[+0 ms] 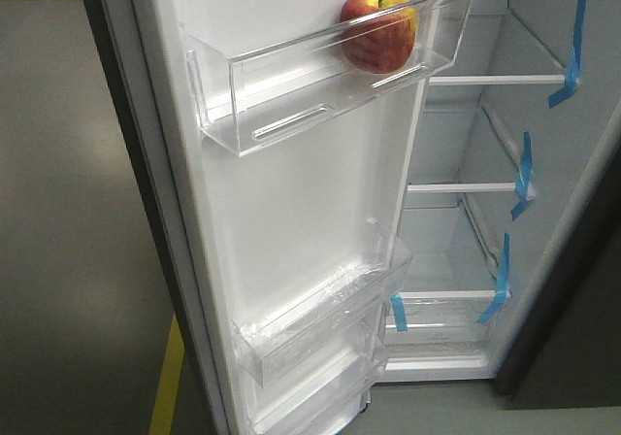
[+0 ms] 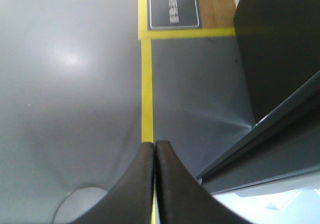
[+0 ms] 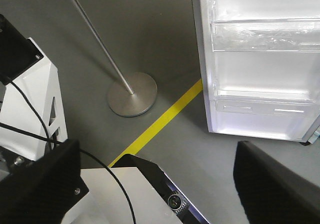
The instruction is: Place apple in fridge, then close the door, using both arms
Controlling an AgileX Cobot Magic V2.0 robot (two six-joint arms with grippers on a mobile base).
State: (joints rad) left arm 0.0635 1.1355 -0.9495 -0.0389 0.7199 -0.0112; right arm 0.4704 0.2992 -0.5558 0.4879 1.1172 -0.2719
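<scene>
One apple (image 1: 378, 32) sits in the top clear bin (image 1: 281, 95) on the white inside of the open door (image 1: 291, 231). It lies at the bin's 3 o'clock end, next to the fridge (image 1: 456, 241) cavity. Its lower half shows only through the bin's plastic front, dulled by glare, and whether it touches the bin's end wall cannot be told. The stem end points to about 12 o'clock, with the yellow patch toward 1 o'clock. The fruit is near round, with no clear long axis.

The front view cuts off the door at top and bottom, and the lower bins (image 1: 320, 318) are hard to read behind wrinkled clear plastic. At 3 o'clock, blue tape strips (image 1: 572, 51) mark the glass shelves (image 1: 495, 80).

The left gripper (image 2: 155, 145) has its black fingers pressed together with nothing between them, pointing to 12 o'clock along a yellow floor line (image 2: 147, 84). Only their tips show.

The right gripper (image 3: 155, 151) is spread wide and empty, its fingers cropped at 7 and 5 o'clock of its wrist view. A round stand base (image 3: 132, 100) lies just toward 9 o'clock of that view's middle.
</scene>
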